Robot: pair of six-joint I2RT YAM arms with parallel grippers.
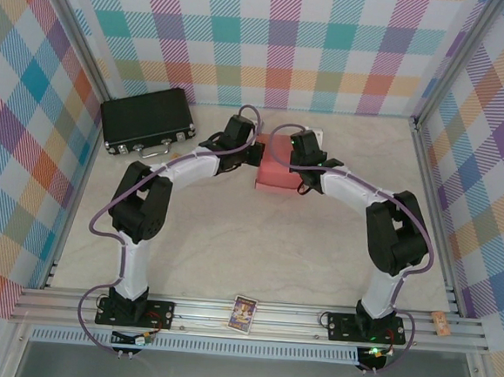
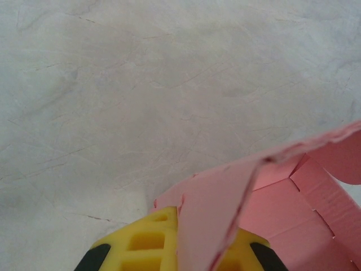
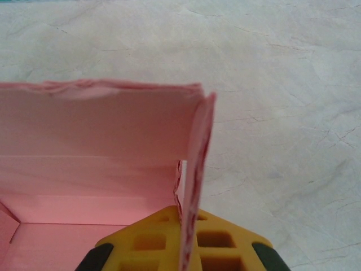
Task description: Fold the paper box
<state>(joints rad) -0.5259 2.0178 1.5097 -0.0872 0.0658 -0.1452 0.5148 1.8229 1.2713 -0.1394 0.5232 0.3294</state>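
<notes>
**Paper box held at both ends.** Overhead, we see the paper box (image 1: 277, 180) at the far middle of the table (image 1: 230, 248), between the two wrists and to the right of a black case (image 1: 146, 121). A printed card (image 1: 242, 313) lies on the near rail; its picture and any lettering are too small for us to read. The left gripper (image 2: 197, 243) is closed on a pink side panel, which rises between its yellow fingers (image 2: 149, 240). The right gripper (image 3: 183, 237) pinches an upright end wall, seen edge-on. Overhead, the wrists hide both sets of fingertips and part of the box. Each wrist view cuts off the box's floor at its lower edge.
</notes>
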